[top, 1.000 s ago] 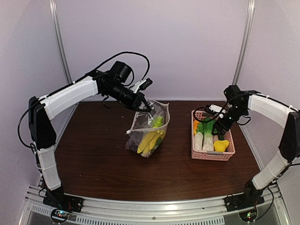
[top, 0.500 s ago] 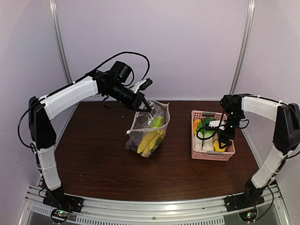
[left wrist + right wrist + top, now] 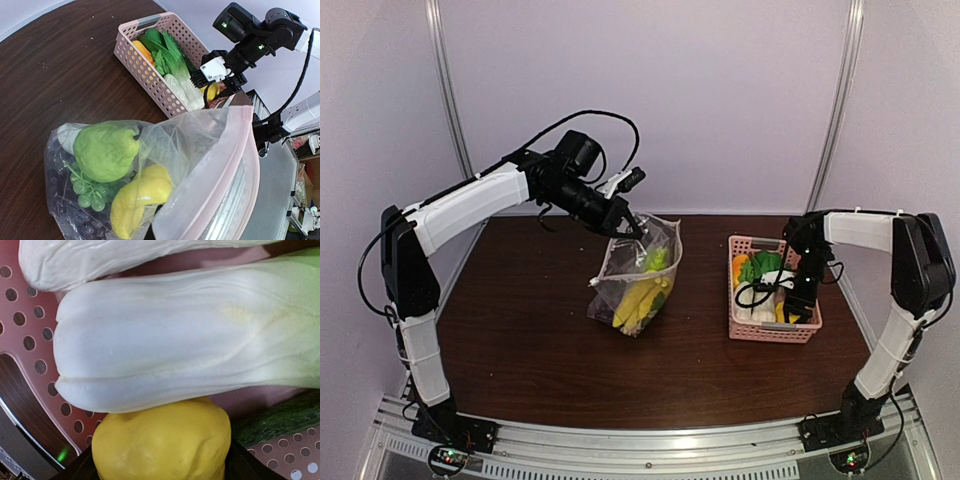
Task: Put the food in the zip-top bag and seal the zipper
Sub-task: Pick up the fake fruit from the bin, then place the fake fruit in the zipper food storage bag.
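Note:
My left gripper (image 3: 628, 228) is shut on the top edge of the clear zip-top bag (image 3: 638, 275) and holds it up off the table with the mouth gaping. The pale pinkish zipper (image 3: 235, 170) runs along that mouth. Inside the bag lie a green round fruit (image 3: 105, 150), yellow bananas (image 3: 137, 200) and green grapes (image 3: 87, 192). My right gripper (image 3: 792, 300) is down in the pink basket (image 3: 775, 331), its two dark fingers (image 3: 82, 467) closed against the sides of the yellow lemon (image 3: 162, 445). A white-stemmed vegetable (image 3: 175, 340) lies just beyond the lemon.
The basket (image 3: 145, 65) also holds leafy greens (image 3: 760, 265), an orange piece (image 3: 738, 270) and more white stems. It stands on the dark wooden table (image 3: 520, 330), right of the bag. Pale walls enclose the back and both sides.
My right gripper has swung from the basket's far end to its near right corner and dropped onto the lemon. The left arm and the bag have not moved.

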{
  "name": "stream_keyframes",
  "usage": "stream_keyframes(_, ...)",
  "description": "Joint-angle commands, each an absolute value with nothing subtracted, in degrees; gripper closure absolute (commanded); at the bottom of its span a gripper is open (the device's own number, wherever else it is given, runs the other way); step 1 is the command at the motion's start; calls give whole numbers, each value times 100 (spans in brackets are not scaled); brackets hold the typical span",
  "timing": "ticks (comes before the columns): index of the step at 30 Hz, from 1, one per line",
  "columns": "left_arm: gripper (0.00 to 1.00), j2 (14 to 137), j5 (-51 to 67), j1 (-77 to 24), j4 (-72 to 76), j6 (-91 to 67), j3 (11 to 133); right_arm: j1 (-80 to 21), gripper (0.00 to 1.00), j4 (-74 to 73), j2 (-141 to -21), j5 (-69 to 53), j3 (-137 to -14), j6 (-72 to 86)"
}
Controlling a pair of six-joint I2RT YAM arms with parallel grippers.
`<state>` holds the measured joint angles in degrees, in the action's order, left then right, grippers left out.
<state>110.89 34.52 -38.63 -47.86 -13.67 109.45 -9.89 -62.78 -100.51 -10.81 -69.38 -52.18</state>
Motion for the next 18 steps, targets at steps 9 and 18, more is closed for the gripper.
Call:
stream_keyframes(9,100,10964,3498,-3876,-4598,-1406,11048,-1020,34,-7166,-8760,-1510,-7812,-5018)
stream_keyframes(18,100,11029,3473,-3876,-4609,-1358,11050,-2076,38,-6459,-8096,-2396,-8601,-4423)
